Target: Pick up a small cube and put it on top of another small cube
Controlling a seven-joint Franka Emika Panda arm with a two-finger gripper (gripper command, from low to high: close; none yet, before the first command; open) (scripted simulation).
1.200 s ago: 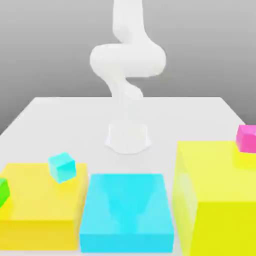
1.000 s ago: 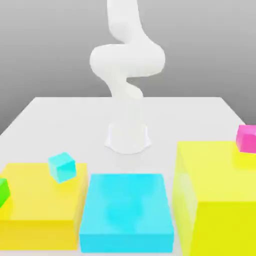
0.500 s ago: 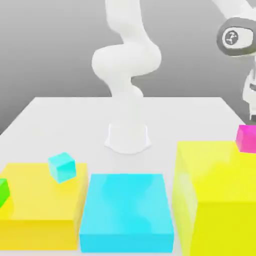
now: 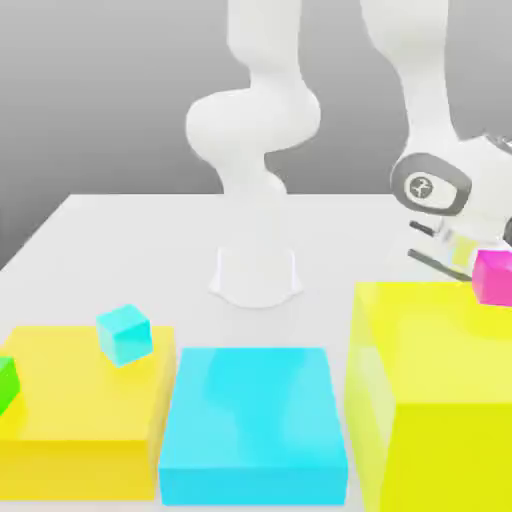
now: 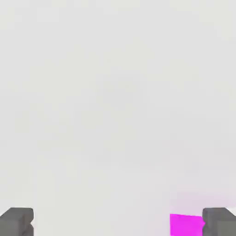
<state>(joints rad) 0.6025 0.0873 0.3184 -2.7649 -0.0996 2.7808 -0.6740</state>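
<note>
Magenta-pink and very small, the cube (image 4: 493, 275) sits on the top face of the tall yellow block (image 4: 430, 400), at that face's 2 o'clock corner, hard against the exterior view's right border. We see the white arm (image 4: 425, 90) reaching down from 12 o'clock, its wrist housing hanging just beside the cube at the cube's 10 o'clock. In the hand view the two dark grey fingertips (image 5: 16, 221) stand far apart, so we read the gripper (image 5: 118, 222) as spread wide and holding nothing; the pink cube (image 5: 186, 225) lies just inside one fingertip, apparently touching or almost touching it, and well off the middle of the gap.

Around the cube, we find open room toward 9 o'clock, where the yellow top runs bare to its near and left edges. Toward 3 o'clock we cannot tell how much surface remains.

Lower down, a flat cyan block (image 4: 255, 423) lies at 6 o'clock in the exterior view, close beside the tall yellow block. At 8 o'clock a low yellow slab (image 4: 85, 420) carries a small cyan cube (image 4: 125, 334) near its far edge and a small green cube (image 4: 7, 383) at its left edge. The white table (image 4: 120, 250) stays bare between the blocks and the arm's round base (image 4: 256, 275).
</note>
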